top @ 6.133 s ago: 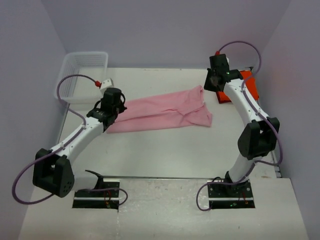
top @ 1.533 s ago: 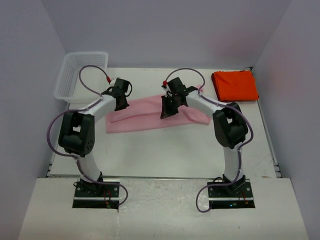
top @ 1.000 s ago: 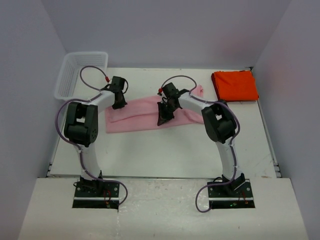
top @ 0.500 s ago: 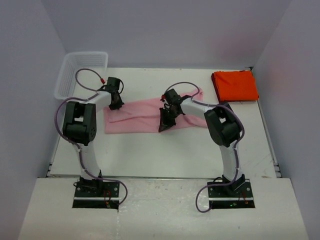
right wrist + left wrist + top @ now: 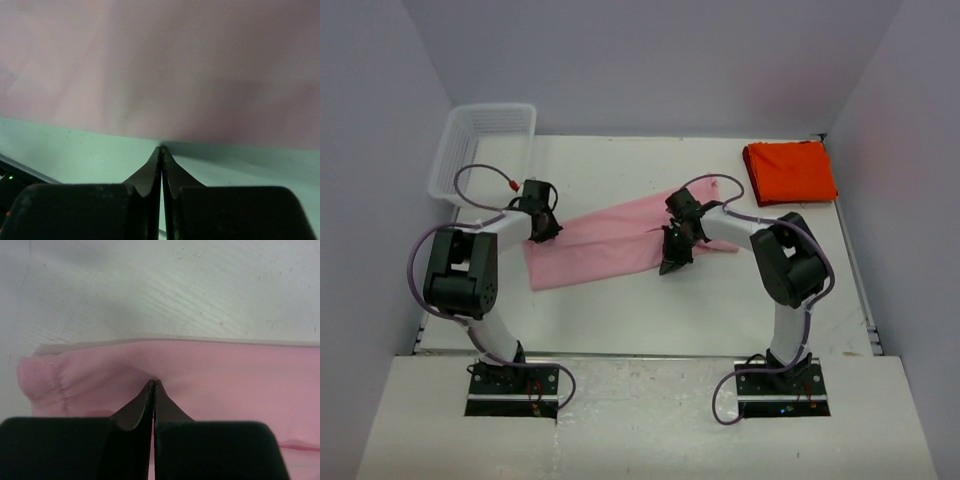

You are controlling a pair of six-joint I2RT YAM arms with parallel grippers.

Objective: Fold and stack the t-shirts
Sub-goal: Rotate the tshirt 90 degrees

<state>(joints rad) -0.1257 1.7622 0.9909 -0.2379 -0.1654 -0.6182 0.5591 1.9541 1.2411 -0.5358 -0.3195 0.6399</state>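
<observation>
Top external: pink shirt (image 5: 600,243) pulled nearer, now slanted

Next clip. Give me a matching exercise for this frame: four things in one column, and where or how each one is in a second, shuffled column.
Things
1. pink t-shirt
2. orange-red t-shirt
3. white basket
4. left gripper

Place or state
A. folded, at the far right corner of the table
B. shut, pinching pink cloth
C. at the far left corner of the table
D. stretched out across the middle of the table

Pairs: 1-D, 2-A, 3-C, 4-B
</observation>
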